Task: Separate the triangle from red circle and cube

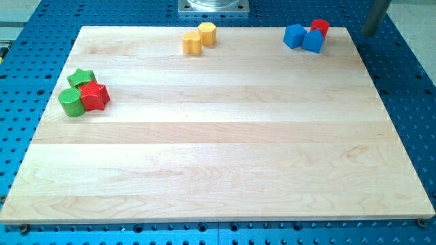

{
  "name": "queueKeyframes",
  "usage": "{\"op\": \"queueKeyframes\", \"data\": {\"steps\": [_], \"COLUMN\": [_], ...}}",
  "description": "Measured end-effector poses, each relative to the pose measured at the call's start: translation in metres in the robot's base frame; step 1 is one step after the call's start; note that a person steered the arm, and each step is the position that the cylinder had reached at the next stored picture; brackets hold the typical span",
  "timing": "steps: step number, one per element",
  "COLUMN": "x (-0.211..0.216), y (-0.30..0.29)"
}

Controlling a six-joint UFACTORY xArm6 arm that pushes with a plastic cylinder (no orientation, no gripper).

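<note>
At the view's top right three blocks touch in a cluster: a blue cube point(293, 35) on the left, a blue triangle-like block point(313, 42) on the right, and a red circle point(319, 26) just behind the triangle. My tip point(368, 33) is off the board's top right corner, to the right of this cluster and apart from it. The rod runs up out of the view's top edge.
A yellow hexagon point(207, 33) and another yellow block point(192, 43) touch at the top middle. A green star point(82, 77), a green cylinder point(69, 102) and a red star point(93, 96) cluster at the left edge. The wooden board point(225, 150) lies on a blue perforated table.
</note>
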State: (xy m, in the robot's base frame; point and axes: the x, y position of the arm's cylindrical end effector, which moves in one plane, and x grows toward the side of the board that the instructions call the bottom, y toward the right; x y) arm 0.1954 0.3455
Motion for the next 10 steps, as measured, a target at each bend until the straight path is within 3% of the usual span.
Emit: {"op": "queueKeyframes", "data": {"steps": [1, 2, 4, 5, 7, 9, 10], "x": [-0.004, -0.003, 0.045, 0.063, 0.064, 0.044, 0.024], "y": [-0.008, -0.058, -0.154, -0.17, -0.183, -0.115, -0.153]}}
